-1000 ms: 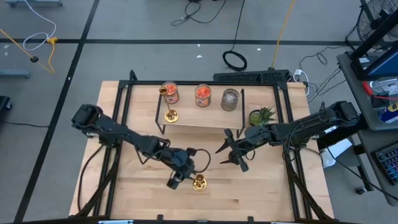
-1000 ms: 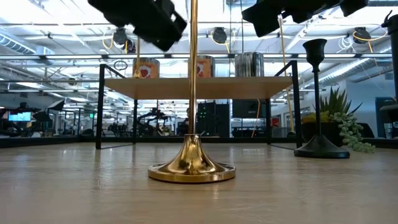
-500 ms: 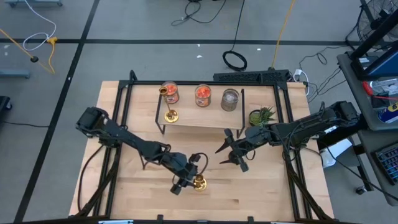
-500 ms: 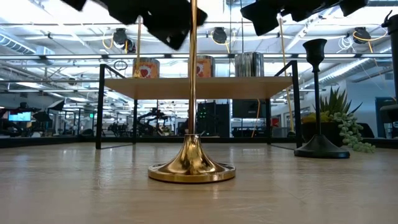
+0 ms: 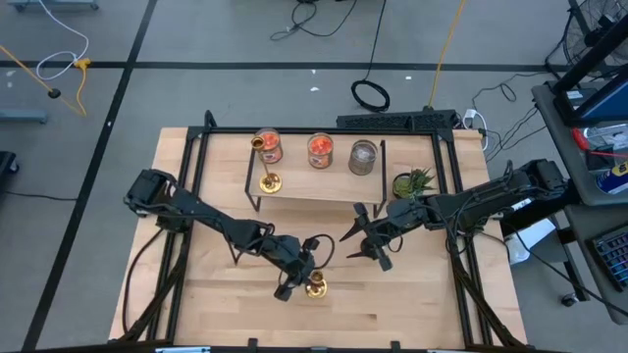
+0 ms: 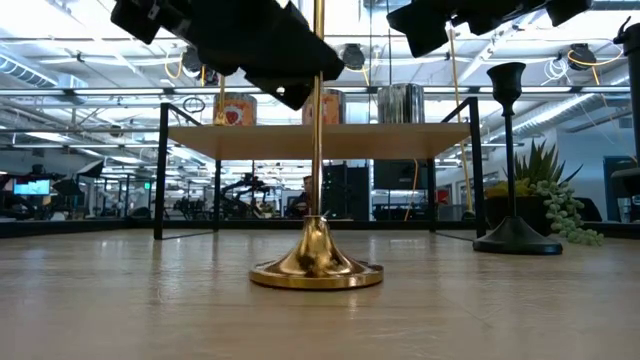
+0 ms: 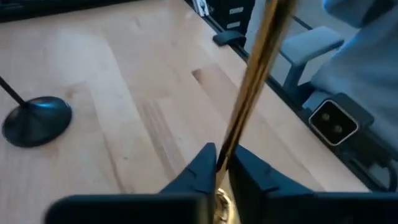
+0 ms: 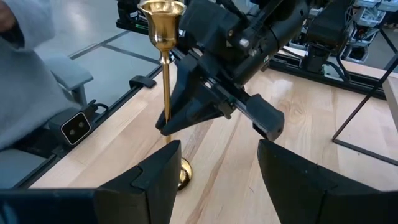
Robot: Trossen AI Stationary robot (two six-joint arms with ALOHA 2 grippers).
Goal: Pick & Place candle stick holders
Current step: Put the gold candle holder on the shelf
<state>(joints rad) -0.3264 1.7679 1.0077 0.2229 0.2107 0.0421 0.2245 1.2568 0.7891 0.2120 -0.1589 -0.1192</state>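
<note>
Dark fingers of the left gripper [image 7: 222, 167] were pinched around the slim stem of a gold candle holder [image 6: 317, 190], which stood upright with its round base on the wooden table [image 5: 412, 304], near the front edge. The right gripper [image 5: 363, 238] hovered close by toward the middle of the table, its fingers [image 8: 158, 177] spread wide and holding nothing. A black candle holder [image 6: 513, 150] stood on the table apart from them. Another gold candle holder [image 5: 265, 162] stood on the shelf [image 5: 314, 183] at the back.
</note>
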